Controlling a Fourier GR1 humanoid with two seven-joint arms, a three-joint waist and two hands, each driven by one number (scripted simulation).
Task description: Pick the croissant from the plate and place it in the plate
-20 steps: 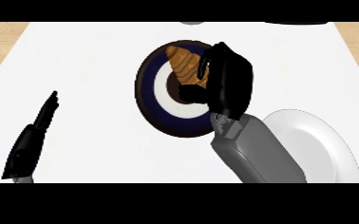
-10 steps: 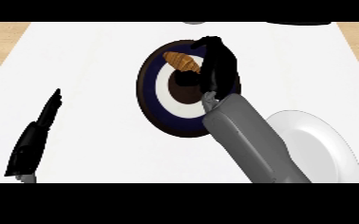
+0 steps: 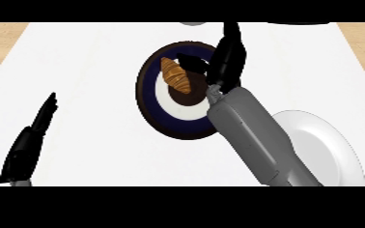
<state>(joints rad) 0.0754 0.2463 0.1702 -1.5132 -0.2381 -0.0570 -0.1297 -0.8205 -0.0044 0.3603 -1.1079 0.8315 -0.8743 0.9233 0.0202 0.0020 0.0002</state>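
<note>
A brown croissant (image 3: 176, 76) lies on the upper part of a dark blue plate (image 3: 158, 117) with a white ring around a dark brown centre, in the middle of the counter. My right hand (image 3: 227, 60) is over the plate's right side, fingers stretched straight toward the far edge and thumb pointing left at the croissant. It is open and holds nothing. A white plate (image 3: 321, 147) sits at the lower right, partly hidden by my right forearm. My left hand (image 3: 34, 134) rests open at the lower left, fingers up.
A grey round object (image 3: 191, 23) peeks in at the counter's far edge, just above the dark plate. Wooden surface shows at the far left and right corners beyond the white counter top.
My right hand has uncurled and stretched farther away over the plate. The croissant, earlier partly covered by the hand, now lies fully in view on the dark plate.
</note>
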